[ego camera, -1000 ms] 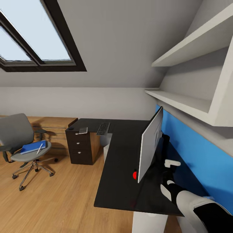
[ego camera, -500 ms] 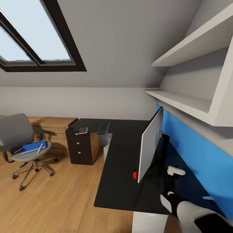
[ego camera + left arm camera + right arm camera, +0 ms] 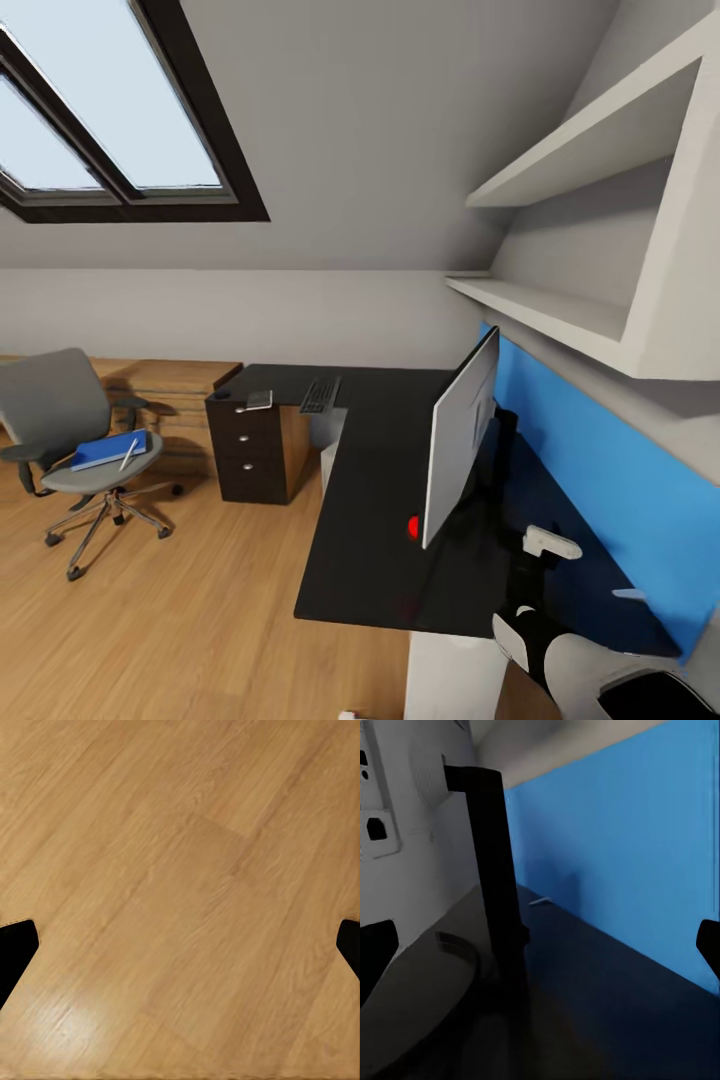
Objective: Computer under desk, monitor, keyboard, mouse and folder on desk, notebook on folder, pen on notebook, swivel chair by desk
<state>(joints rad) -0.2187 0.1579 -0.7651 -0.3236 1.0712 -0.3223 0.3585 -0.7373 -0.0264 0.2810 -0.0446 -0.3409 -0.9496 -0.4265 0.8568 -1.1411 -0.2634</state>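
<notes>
Monitor (image 3: 458,446) stands upright on the black bench (image 3: 380,500) at centre right of the head view, white back facing the blue panel (image 3: 600,470); keyboard (image 3: 318,394), notebook (image 3: 258,400) and mouse (image 3: 222,394) lie on the bench's far wing; folder (image 3: 105,450) with pen (image 3: 127,455) rests on the swivel chair (image 3: 70,430) at left, well apart from the bench; right tool (image 3: 540,945) sits behind the monitor stand (image 3: 495,892), fingers apart, empty; left tool (image 3: 180,945) is spread over the wooden floor (image 3: 180,870).
</notes>
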